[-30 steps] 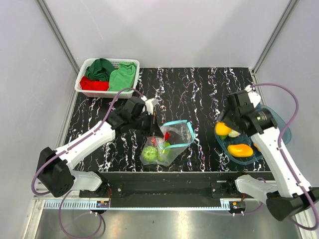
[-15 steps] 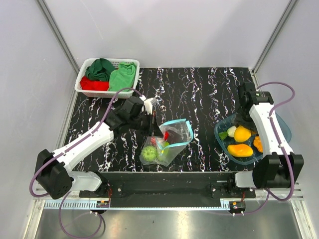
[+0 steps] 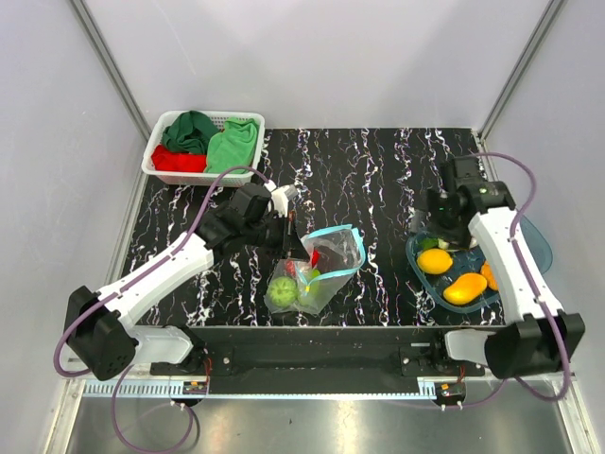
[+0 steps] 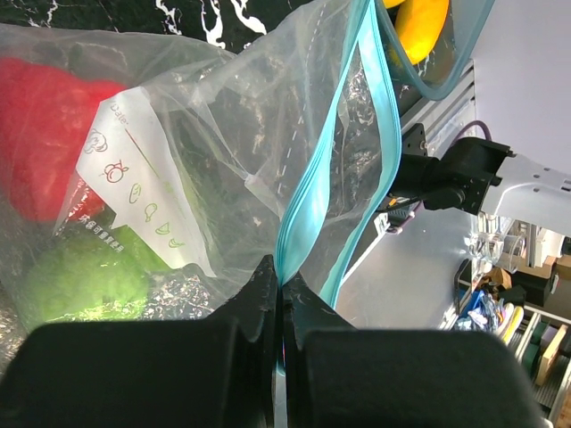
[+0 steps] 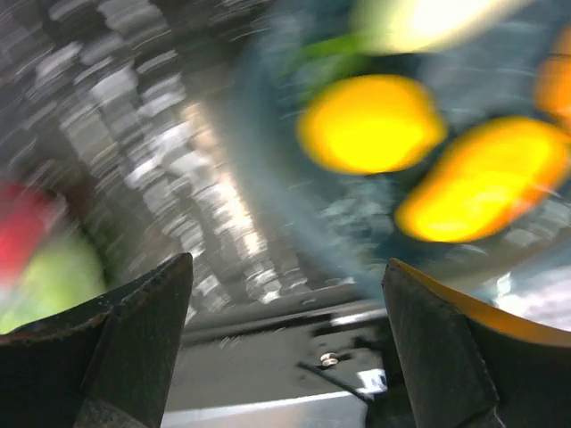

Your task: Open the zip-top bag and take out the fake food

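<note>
The left gripper (image 4: 281,283) was clamped shut on the light blue zip strip (image 4: 303,205) of the clear crinkly plastic zip-top bag (image 3: 331,263), which sat near the front of the black marbled table (image 3: 378,180) with green and red glossy plastic fake food (image 3: 285,293) inside. The right gripper (image 5: 285,294) hung with fingers spread wide and empty above the translucent teal plastic tub (image 3: 541,238) of yellow and orange pieces (image 3: 435,260), well apart from the bag
</note>
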You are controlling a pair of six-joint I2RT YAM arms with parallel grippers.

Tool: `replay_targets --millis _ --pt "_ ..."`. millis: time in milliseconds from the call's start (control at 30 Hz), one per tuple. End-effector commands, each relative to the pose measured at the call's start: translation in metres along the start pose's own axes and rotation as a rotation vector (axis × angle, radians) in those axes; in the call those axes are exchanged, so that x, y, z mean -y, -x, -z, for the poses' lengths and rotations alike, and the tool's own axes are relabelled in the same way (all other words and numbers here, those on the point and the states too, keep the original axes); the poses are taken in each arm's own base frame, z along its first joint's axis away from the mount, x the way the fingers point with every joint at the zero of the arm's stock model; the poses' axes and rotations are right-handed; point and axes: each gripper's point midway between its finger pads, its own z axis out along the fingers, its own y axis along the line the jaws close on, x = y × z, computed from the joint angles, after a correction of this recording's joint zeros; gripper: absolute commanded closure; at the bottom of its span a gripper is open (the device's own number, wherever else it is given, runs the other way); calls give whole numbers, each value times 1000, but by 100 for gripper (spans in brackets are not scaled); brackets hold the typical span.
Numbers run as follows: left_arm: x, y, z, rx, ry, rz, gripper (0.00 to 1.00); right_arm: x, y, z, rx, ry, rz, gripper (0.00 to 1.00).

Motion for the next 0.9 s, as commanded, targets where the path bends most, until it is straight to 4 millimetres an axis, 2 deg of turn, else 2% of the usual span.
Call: replay_targets --millis 0,33,67,133,167,200,233,333,367,433,467,533,633,867 --pt "18 9 5 13 -61 -16 100 -98 -30 40 5 412 159 7" --pt "18 10 5 15 -61 -17 100 -120 -44 48 -10 472 205 8" --pt "18 9 5 15 -61 -17 100 -136 -43 54 10 527 203 8" --pt "17 10 6 21 -56 -14 100 -167 -58 67 -17 618 206 10" --pt "17 10 6 21 -56 -13 100 -182 -57 72 6 669 207 11" --pt "18 10 5 19 -56 -11 100 -193 -60 71 -20 687 176 14" --pt "18 11 5 17 -59 -6 100 -203 -67 73 -39 714 182 22" --pt "21 13 4 16 -64 -2 100 -230 -78 66 -93 762 163 29" --pt "22 15 5 22 -65 -3 100 -238 -80 66 -98 780 157 39" --pt "24 17 6 31 -63 -1 100 -245 -86 51 -132 757 119 54" --pt "24 18 6 33 -61 1 100 -246 -90 46 -147 746 107 65" --pt "25 20 6 38 -61 5 100 -246 -96 33 -185 717 74 73" --pt "30 22 6 42 -67 3 100 -241 -106 13 -216 666 45 79" --pt "39 20 -10 17 -52 1 100 -257 -124 -15 -312 660 -36 82"
